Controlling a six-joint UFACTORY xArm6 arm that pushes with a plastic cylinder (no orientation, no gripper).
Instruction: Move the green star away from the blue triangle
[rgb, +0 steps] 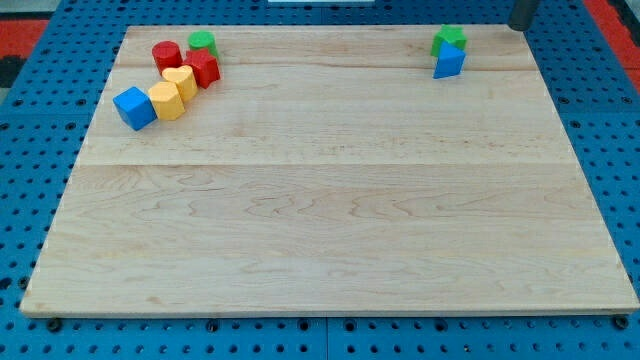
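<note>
While nothing is sitting on the near half of the counter (330, 240), all the action is waiting at the far edge. Moving up on the view's left, a cluster is huddling together: blue cube (134, 107), yellow block (167, 101), yellow heart (181, 80), red block (203, 68), red cylinder (166, 54) and green cylinder (203, 42).

Over on the view's right, the blue triangle (449, 63) is sitting just in front of the green star (449, 40), the two touching or nearly so. Farther still, at the view's top right, the end effector, a bare rod (524, 14), is poking into frame; my tip (521, 27) is hovering off the counter's far edge, to the right of the star, touching nothing and holding nothing.

That star is looking small, rigid and light, likely sliding easily on smooth wood. I'm judging a flat push on its near or right flank best, steering clear of the triangle; its points may be making it spin.
</note>
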